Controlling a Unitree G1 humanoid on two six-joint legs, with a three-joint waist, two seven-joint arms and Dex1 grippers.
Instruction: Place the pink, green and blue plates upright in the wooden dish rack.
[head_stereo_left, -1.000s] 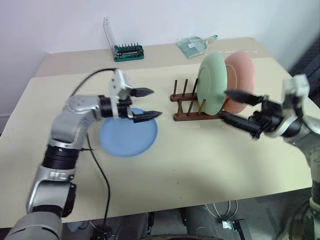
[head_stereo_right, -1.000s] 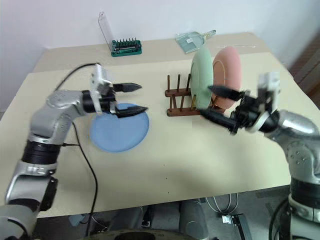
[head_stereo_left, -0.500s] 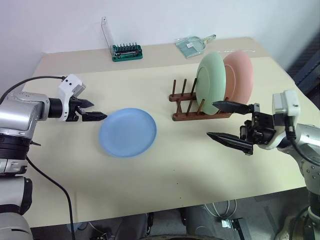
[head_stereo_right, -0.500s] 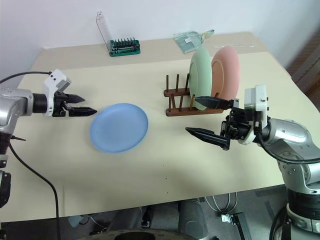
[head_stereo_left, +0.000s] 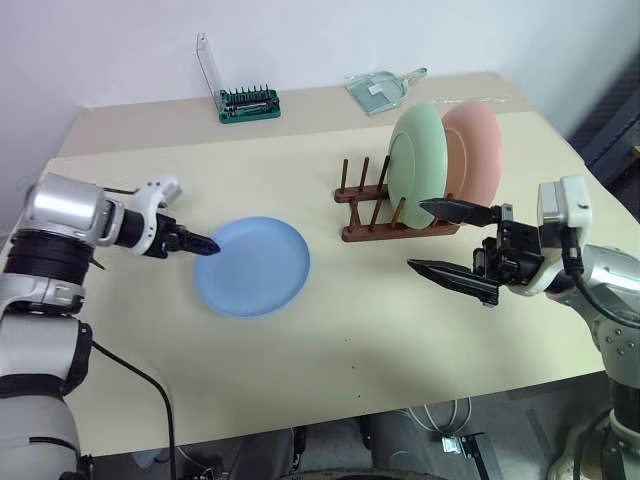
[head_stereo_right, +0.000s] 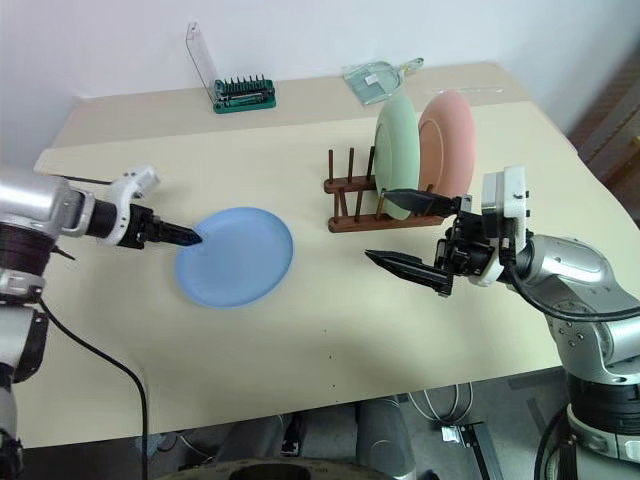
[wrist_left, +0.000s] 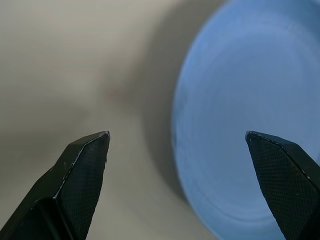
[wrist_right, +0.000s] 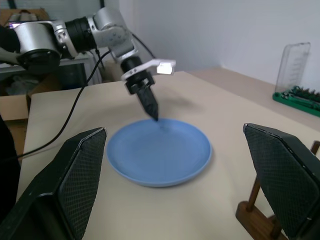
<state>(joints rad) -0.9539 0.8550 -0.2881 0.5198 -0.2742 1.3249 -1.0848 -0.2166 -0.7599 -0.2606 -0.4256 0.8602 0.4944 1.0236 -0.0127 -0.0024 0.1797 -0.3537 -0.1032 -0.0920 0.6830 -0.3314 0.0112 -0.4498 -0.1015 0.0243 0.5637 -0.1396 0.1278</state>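
The surface holds the dish rack, with the green plate and pink plate standing in it. The blue plate lies flat, apart from the rack. The left gripper is nearer, its jaws released at the plate's rim. The right gripper has released jaws, holding nothing. No writing can be read.

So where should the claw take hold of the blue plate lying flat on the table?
Probably at the raised rim on the robot's left, one finger over and one under. The blue plate lies flat, so only its edge offers a pinch, and the open left claw is already at that side.
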